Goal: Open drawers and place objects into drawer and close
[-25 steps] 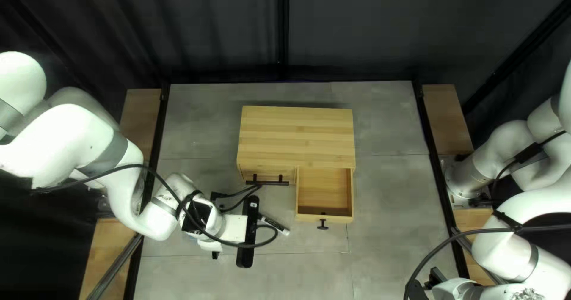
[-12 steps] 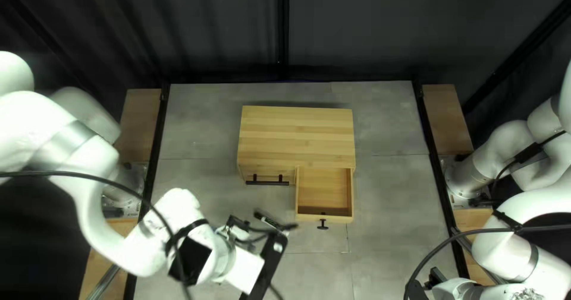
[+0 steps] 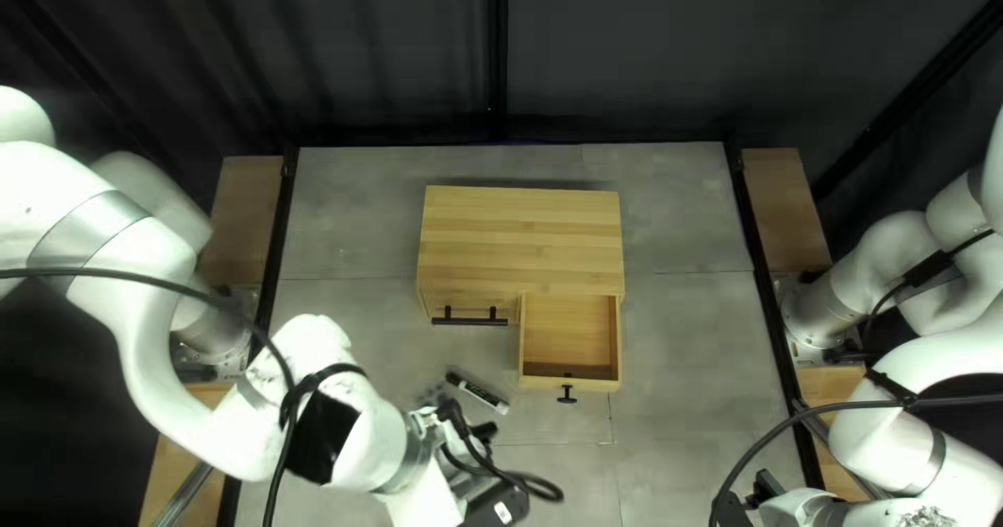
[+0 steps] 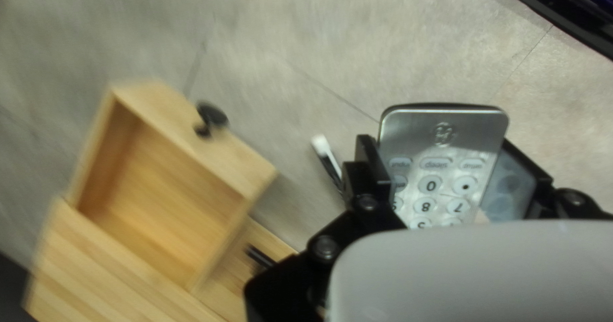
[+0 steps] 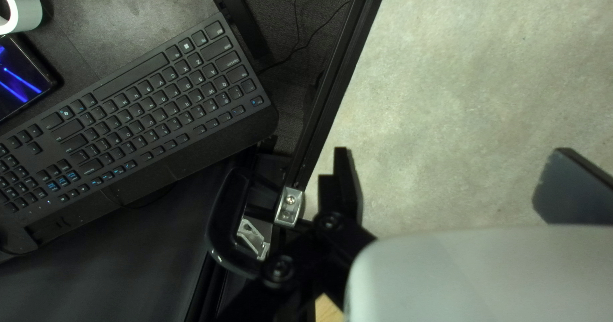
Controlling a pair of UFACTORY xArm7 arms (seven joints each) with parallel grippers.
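Left pincer (image 4: pixel 440 149): gripping remote control
Right pincer (image 5: pixel 451 159): wide open
Open drawer (image 4: pixel 239 169): remote control could snag the rim if lowered crooked

Curtain (image 3: pixel 627 47) dim; left arm (image 3: pixel 42 193) overbright (nearly washed out).

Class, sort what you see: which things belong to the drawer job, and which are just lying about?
Drawer job:
- cabinet
- open drawer
- silver remote control, in the left gripper
- marker, probably

Lying about:
- keyboard
- white roll
- lit screen
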